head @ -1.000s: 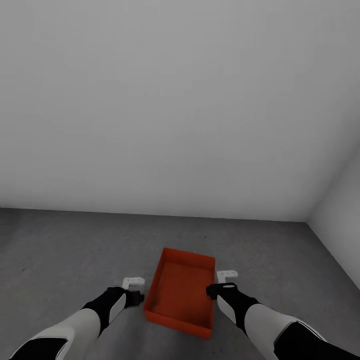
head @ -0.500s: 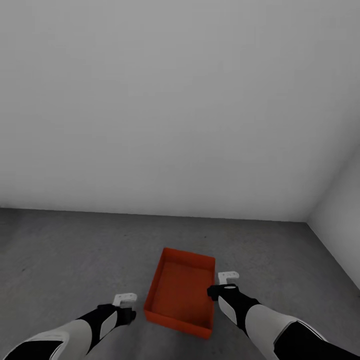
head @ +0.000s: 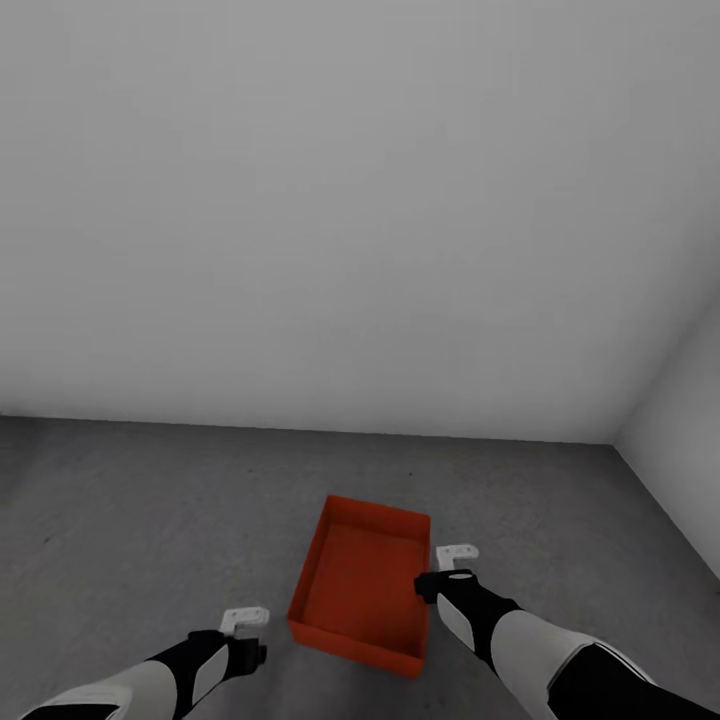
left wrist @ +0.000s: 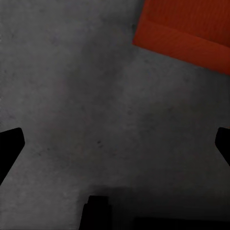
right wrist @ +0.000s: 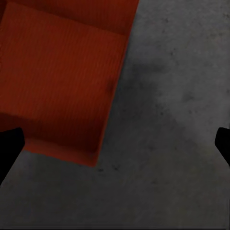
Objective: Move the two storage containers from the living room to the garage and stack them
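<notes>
- Storage container [head: 362, 586]: one orange-red, open-top rectangular bin, sitting flat on the floor [head: 130, 520] of the garage, upright, long axis running near to far. Nothing is inside it. Position: centre of the head view, between the two arms, well short of the far wall.
- Same container, left wrist view [left wrist: 184, 29]: one corner with an outer wall shows, grey concrete beside it.
- Same container, right wrist view [right wrist: 57, 81]: the inner bottom and one wall show, with a bin corner next to bare concrete.
- Floor: dark grey, mottled concrete, running up to the far wall [head: 360, 200] and to a side wall [head: 685, 450] at right; both are plain grey-white and meet in a corner at far right.
- Left gripper [head: 246, 621]: black fingers, a white bracket above the black wrist, low over the floor, left of the container's near-left corner and apart from it. Jaws released and spread wide; in the left wrist view the two dark fingertips [left wrist: 9, 143] stand at opposite edges with only floor between them.
- Right gripper [head: 456, 557]: just beside the container's right wall, near its middle; contact cannot be told. Jaws released and spread wide, grasping nothing; in the right wrist view the fingertips [right wrist: 8, 143] sit far apart over the bin's edge and the floor.
</notes>
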Tool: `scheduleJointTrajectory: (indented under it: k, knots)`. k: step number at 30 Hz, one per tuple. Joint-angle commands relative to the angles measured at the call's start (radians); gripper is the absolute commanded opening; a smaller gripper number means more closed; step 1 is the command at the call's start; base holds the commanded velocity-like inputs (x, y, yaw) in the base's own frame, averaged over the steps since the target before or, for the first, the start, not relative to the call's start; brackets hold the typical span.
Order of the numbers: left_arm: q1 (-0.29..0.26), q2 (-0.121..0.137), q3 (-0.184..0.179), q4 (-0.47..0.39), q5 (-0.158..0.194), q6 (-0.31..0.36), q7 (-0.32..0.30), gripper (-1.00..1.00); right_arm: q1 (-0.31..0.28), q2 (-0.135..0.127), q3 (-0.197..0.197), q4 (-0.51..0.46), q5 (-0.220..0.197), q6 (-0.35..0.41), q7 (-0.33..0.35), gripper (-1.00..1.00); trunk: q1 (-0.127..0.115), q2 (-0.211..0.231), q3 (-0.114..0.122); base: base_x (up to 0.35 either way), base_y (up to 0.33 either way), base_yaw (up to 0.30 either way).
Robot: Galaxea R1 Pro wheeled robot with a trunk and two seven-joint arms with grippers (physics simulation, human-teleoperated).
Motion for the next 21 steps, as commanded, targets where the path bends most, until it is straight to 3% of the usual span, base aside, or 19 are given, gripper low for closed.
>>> scheduleJointTrajectory:
  k: [1, 11, 21]
  knots:
    - [0.000, 0.000, 0.000, 0.000, 0.007, 0.005, 0.002, 1.00, 0.007, -0.002, 0.009, 0.008, -0.006, 0.006, -0.005, 1.00, 0.000, 0.000, -0.001, 0.000, 0.000, 0.000]
    - [-0.001, 0.006, 0.000, 0.000, 0.007, 0.003, 0.002, 1.00, 0.105, -0.005, 0.009, 0.052, -0.006, -0.054, 0.001, 1.00, 0.000, 0.000, -0.001, 0.000, 0.000, 0.000]
    - [0.007, 0.061, 0.001, 0.000, 0.009, -0.014, 0.002, 1.00, 0.255, -0.015, 0.009, 0.076, -0.004, -0.093, 0.001, 1.00, 0.000, 0.000, -0.001, 0.000, 0.000, 0.000]
